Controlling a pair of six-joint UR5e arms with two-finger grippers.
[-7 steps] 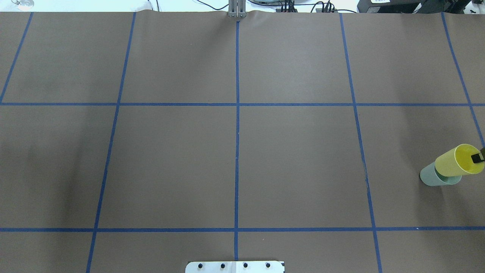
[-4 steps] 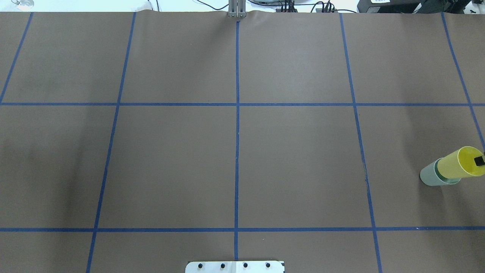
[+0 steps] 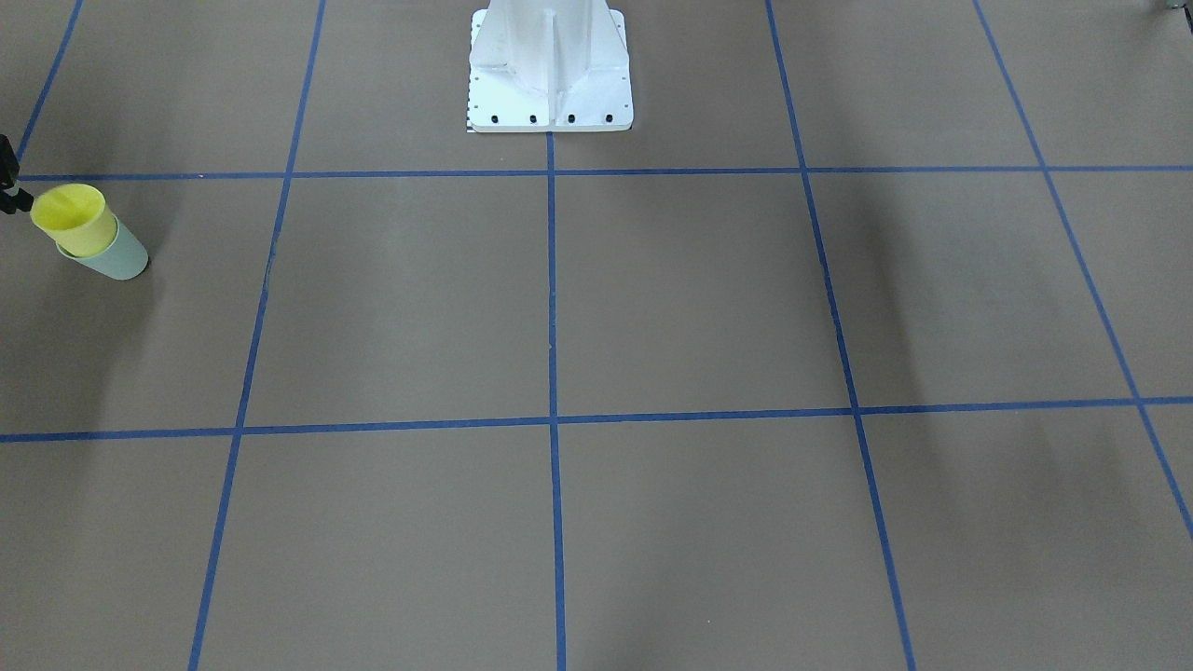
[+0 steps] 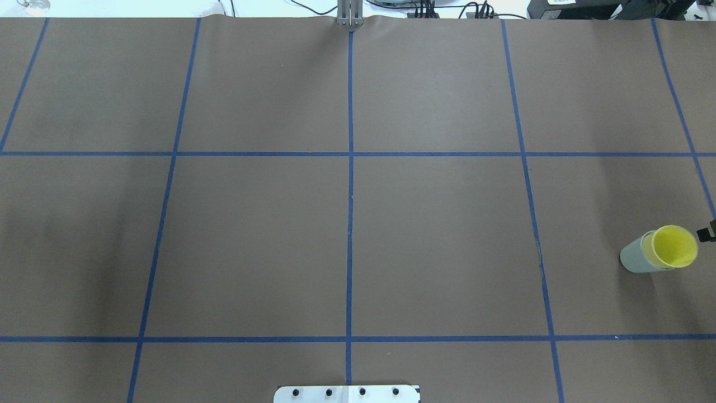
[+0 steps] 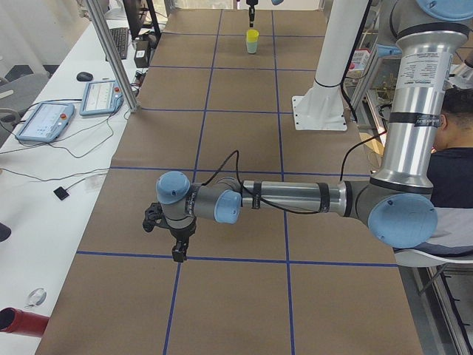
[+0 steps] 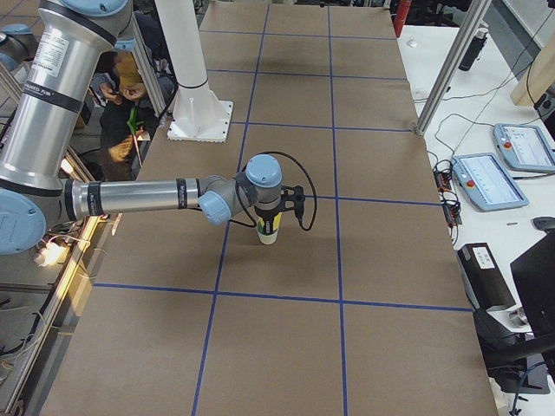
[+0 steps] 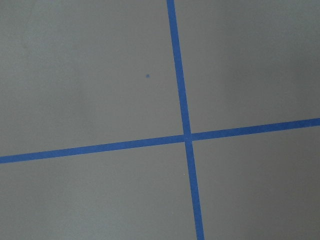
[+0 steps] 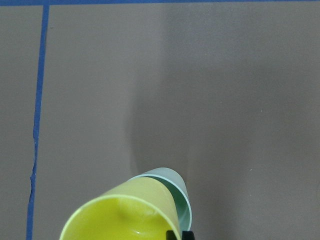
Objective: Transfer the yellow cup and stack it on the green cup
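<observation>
The yellow cup (image 4: pixel 674 253) sits nested upright in the green cup (image 4: pixel 631 259) near the table's right end. Both also show in the front view, the yellow cup (image 3: pixel 73 219) in the green cup (image 3: pixel 116 263), and in the right wrist view, the yellow cup (image 8: pixel 120 215) in the green cup (image 8: pixel 176 186). My right gripper (image 4: pixel 706 233) hangs just above the yellow rim, just starting to open, with one black fingertip (image 8: pixel 178 235) beside the rim and apart from it. My left gripper (image 5: pixel 178 248) points down over a tape crossing far away; I cannot tell whether it is open or shut.
Blue tape lines (image 4: pixel 350 168) divide the brown table cover into squares. The white robot pedestal (image 3: pixel 550 75) stands at the near middle edge. The cups stand close to the table's right end. Operator tablets (image 6: pixel 486 178) lie on a side bench beyond the far edge.
The yellow cup has dropped from a tilted hold into the green cup and stands straight. The right finger, inside its rim before, is now clear of it.
</observation>
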